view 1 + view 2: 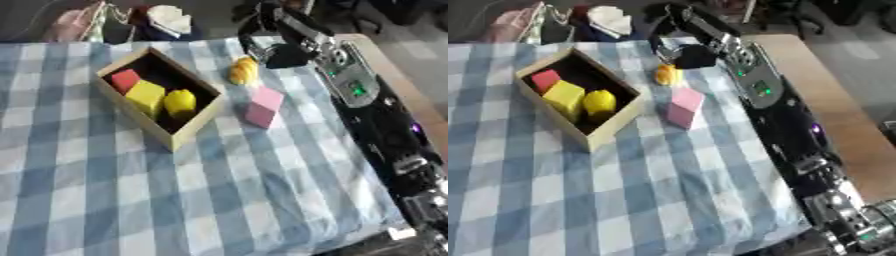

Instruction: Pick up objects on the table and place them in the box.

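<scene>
An open wooden box lies askew on the checked cloth at upper left. Inside it are a red block, a yellow block and a round yellow thing. To the right of the box, a small orange-yellow object rests on the cloth. A pink block stands just in front of it. My right hand hovers directly behind and above the orange-yellow object, very close to it. Its arm runs in from the lower right. My left hand is out of sight.
The blue-and-white checked cloth covers the table, and its near half is bare. The wooden table edge shows on the right beyond my arm. Bags and cloth items lie past the far edge.
</scene>
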